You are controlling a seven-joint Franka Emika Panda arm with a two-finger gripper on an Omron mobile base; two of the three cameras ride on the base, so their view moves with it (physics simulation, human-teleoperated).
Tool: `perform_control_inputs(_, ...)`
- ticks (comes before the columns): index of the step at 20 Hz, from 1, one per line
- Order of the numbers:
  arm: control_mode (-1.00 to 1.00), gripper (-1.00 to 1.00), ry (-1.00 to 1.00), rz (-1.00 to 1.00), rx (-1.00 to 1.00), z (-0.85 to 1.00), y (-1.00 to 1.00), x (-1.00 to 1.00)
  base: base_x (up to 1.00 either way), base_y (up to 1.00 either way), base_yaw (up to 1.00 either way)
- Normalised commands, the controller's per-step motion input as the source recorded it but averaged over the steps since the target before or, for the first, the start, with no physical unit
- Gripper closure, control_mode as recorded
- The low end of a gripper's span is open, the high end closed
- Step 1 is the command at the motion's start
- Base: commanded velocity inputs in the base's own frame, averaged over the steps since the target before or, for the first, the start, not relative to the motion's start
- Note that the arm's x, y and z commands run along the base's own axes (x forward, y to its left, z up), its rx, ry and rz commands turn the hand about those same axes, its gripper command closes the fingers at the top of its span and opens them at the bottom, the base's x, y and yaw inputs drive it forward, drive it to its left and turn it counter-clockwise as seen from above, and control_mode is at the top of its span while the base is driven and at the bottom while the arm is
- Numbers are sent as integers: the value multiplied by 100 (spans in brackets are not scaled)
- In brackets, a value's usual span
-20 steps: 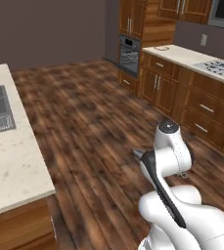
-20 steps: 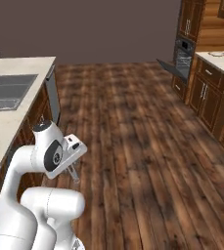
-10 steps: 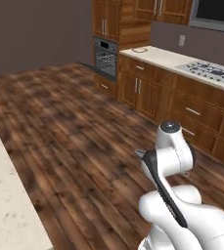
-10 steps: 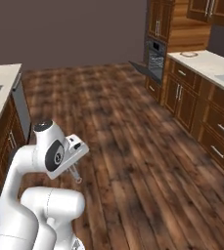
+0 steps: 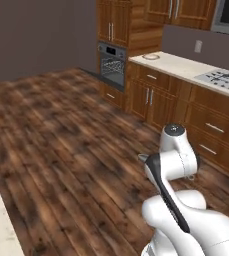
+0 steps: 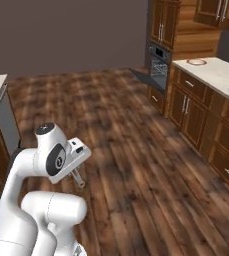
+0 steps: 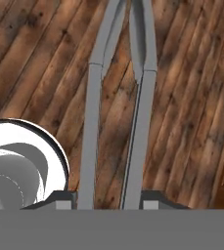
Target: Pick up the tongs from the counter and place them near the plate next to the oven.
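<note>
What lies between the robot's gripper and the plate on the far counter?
In the right base view, bare wood floor and cabinet fronts separate the gripper, shut on the tongs, from the plate.

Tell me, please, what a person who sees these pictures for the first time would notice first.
First comes the hand view: the end effector is shut on the grey tongs, whose two long arms stretch away over the dark wooden floor. Next, the black and steel oven stands across the room between brown cabinets. On the pale counter right beside it lies the small red-rimmed plate.
</note>
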Motion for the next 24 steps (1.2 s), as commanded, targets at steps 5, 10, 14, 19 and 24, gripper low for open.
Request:
perform_control_inputs(5, 100, 100, 0, 0, 0, 0, 0, 0, 100, -55, -10)
perform_control_inputs(10, 100, 100, 0, 0, 0, 0, 0, 0, 100, -48, -29)
perform_control_inputs(14, 100, 100, 0, 0, 0, 0, 0, 0, 100, -17, -41)
perform_control_inputs(19, 100, 100, 0, 0, 0, 0, 0, 0, 100, 0, -47)
perform_control_inputs(24, 100, 100, 0, 0, 0, 0, 0, 0, 100, 1, -37)
